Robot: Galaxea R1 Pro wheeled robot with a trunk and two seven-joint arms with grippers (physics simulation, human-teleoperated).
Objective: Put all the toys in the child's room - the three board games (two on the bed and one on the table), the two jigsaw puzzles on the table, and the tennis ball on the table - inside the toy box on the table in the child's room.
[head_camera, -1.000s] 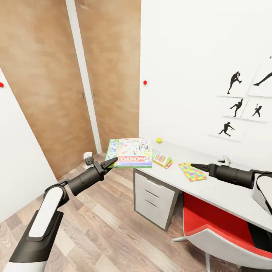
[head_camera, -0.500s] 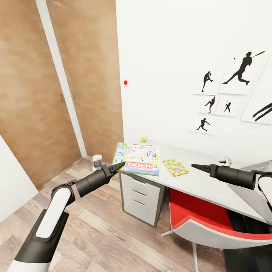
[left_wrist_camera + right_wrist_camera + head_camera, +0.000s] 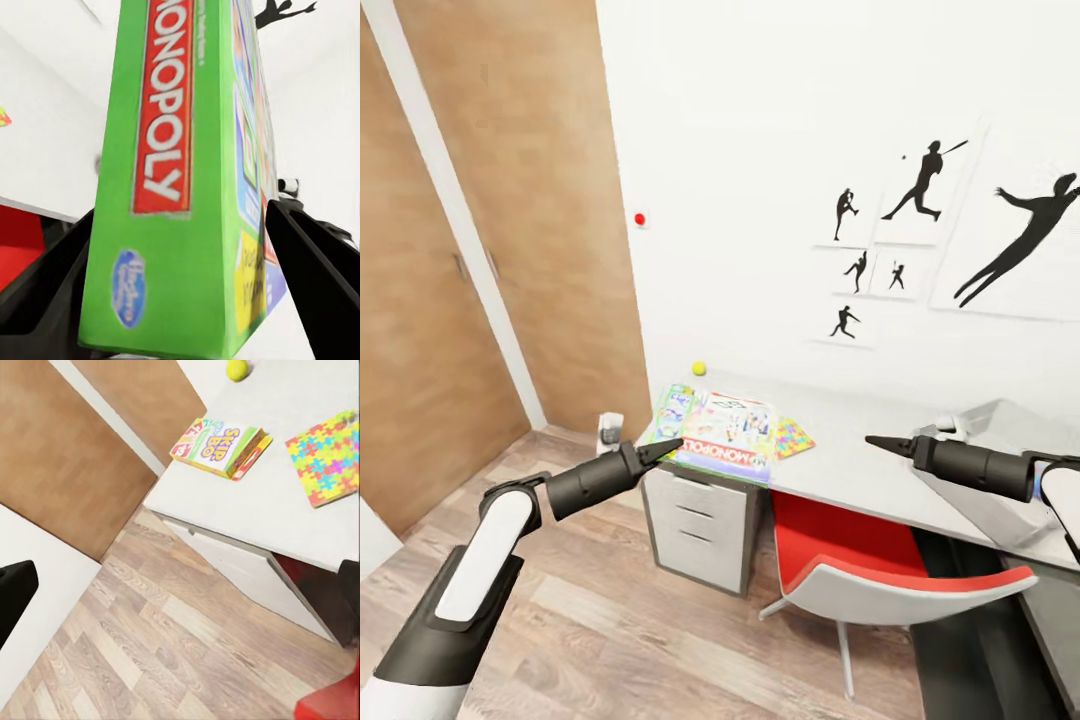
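Swinging right, the robot's view now brings the grey toy box [image 3: 1015,470] into sight at the table's [image 3: 860,470] far end. Its left gripper [image 3: 660,450] clamps the Monopoly box [image 3: 725,435] at the near end; the right gripper [image 3: 885,443] looks open, empty. Tennis ball [image 3: 699,368], jigsaw puzzle [image 3: 792,437] and Skip-Bo game [image 3: 217,444] lie unpacked.

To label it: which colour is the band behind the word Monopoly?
Red, on the green-edged Monopoly box; clearest in left wrist view.

"MONOPOLY" runs along the green board game's [image 3: 176,172] red band; another box [image 3: 217,446] reads "SKIP-BO".
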